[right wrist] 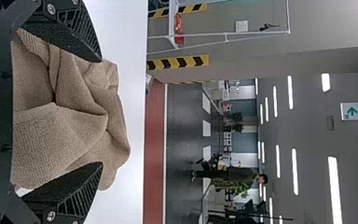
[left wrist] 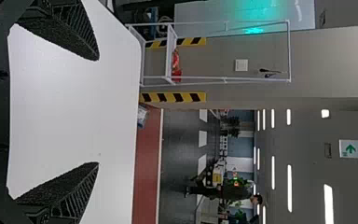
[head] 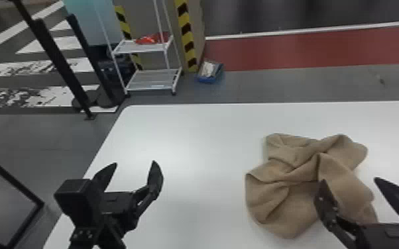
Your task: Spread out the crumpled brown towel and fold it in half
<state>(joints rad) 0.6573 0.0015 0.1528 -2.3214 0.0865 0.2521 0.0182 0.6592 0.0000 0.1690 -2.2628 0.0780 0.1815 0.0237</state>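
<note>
Brown towel (head: 285,202): likely soft, light, limp; grip left edge (head: 250,190), single layer advised. Right tool (head: 349,180): spread, at towel's near right. Left tool (head: 135,163): spread, empty.

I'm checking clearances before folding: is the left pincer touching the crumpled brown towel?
Apart. In the head view, a wide stretch of white tabletop separates the left pincer from the crumpled brown towel.

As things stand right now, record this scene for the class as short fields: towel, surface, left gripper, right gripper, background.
towel: brown, crumpled, not folded in half
surface: white table
left gripper: open, over the table, left of the towel
right gripper: open, at the towel's near right part
background: white shelf rack, blue tray on the floor
</note>
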